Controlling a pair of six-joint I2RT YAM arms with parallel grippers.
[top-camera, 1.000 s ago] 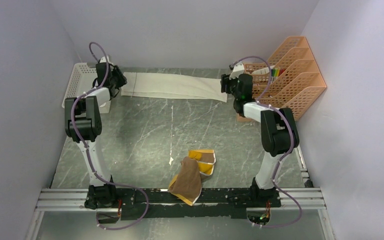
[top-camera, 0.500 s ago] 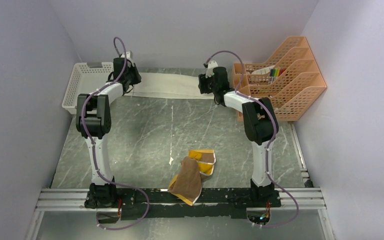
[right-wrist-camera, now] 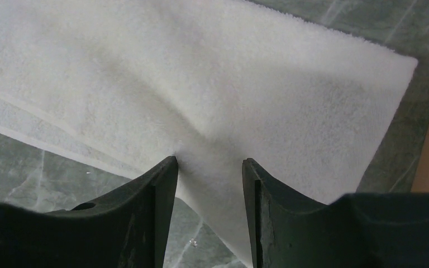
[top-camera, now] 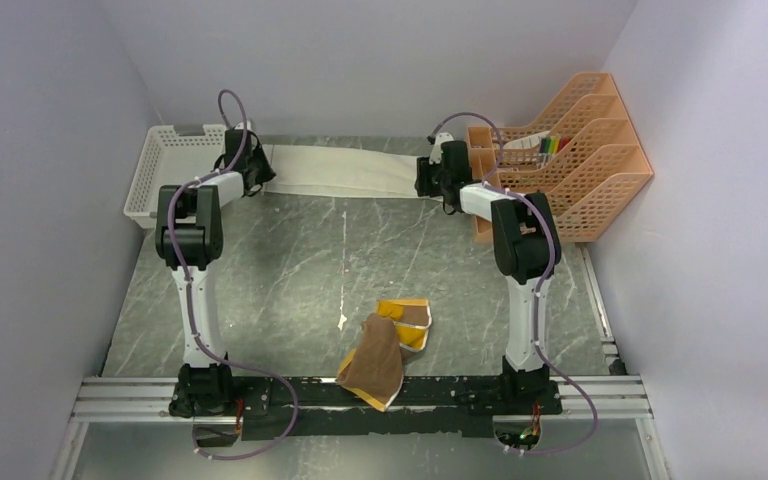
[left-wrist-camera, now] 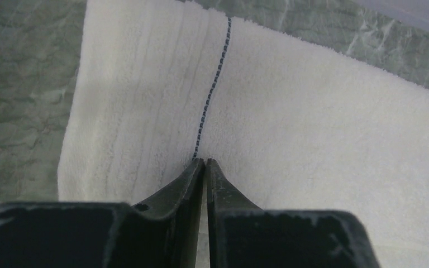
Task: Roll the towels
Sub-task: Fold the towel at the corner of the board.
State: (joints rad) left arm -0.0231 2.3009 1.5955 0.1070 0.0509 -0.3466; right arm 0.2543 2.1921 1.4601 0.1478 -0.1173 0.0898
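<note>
Left end effector (left-wrist-camera: pixel 205 162) nearly closed, apparently pinching cream towel (top-camera: pixel 345 170) at stitch line (left-wrist-camera: pixel 212 89).
Right end effector (right-wrist-camera: pixel 209 162) half open, astride far end of towel.
Finish right pinch before lifting; keep ends level.

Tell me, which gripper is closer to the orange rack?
Right. The right gripper is at the end of the white towel beside the rack; the left gripper is at the towel's other end, by the white basket.

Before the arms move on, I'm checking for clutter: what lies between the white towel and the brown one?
Nothing but bare tabletop separates the white towel from the brown towel; the top view shows it.
</note>
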